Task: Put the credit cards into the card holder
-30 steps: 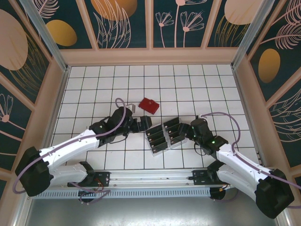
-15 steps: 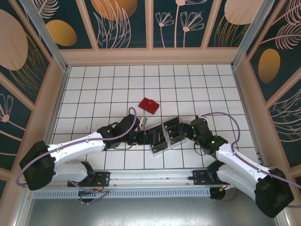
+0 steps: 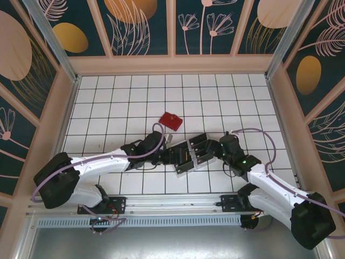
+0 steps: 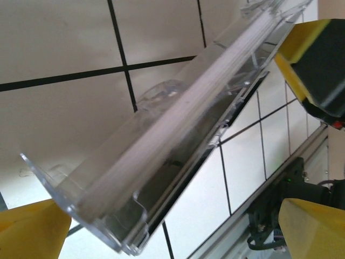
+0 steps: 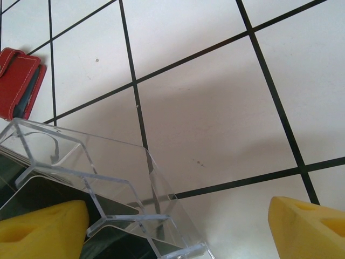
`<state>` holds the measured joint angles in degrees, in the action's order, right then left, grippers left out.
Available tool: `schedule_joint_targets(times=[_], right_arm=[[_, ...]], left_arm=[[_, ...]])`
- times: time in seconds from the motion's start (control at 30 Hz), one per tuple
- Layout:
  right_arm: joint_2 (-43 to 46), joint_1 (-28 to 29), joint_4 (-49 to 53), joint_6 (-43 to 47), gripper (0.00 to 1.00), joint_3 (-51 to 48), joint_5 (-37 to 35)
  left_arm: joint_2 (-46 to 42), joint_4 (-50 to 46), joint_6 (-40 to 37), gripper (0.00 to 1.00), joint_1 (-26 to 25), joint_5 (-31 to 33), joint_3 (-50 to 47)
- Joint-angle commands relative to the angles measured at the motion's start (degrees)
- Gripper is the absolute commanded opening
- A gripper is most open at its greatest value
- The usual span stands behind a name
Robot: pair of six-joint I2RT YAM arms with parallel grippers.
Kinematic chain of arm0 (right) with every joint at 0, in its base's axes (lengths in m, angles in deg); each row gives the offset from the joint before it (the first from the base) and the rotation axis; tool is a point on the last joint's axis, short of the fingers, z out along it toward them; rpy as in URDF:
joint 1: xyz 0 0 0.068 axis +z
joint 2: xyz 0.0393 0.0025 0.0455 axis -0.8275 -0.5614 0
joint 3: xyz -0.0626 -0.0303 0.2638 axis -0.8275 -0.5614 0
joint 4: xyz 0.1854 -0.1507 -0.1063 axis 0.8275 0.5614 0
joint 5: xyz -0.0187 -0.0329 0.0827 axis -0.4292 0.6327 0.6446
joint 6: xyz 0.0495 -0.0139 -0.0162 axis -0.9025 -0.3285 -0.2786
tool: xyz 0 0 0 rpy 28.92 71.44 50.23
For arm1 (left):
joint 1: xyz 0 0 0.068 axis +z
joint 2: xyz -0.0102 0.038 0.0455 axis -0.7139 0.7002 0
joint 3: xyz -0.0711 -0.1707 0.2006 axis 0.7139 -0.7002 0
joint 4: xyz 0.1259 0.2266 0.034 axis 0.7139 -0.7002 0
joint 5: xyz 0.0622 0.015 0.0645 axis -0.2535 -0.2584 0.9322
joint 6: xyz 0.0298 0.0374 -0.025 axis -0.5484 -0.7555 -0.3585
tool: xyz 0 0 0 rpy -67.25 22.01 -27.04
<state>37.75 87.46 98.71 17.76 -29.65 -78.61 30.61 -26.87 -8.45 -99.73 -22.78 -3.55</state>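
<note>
Both your arms reach low to the clear rack; fingers of the left gripper and right gripper stand wide apart.

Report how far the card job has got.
Done: nothing evident; the thin dark rectangular cards sit in the clear plastic slotted rack. In hand: left gripper and right gripper, both open, are at that rack. Left: every card into the flat red wallet.
</note>
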Motion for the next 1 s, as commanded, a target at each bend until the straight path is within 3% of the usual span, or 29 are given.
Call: schedule_joint_targets(times=[0.0, 0.77, 0.97], right_arm=[[-0.9, -2.0, 0.4, 1.0, 0.87, -0.9, -0.1], [-4.0, -18.1, -4.9, 4.1, 0.88, -1.5, 5.4], [-3.6, -19.0, -3.7, 4.2, 0.99, -0.2, 6.3]], left_arm=[[3.1, 2.5, -2.5, 0.99, -0.2, 2.2, 2.8], [25.8, 10.2, -9.0, 0.99, 2.0, 4.5, 24.2], [28.7, 9.7, -10.9, 0.99, 3.4, 3.4, 28.7]])
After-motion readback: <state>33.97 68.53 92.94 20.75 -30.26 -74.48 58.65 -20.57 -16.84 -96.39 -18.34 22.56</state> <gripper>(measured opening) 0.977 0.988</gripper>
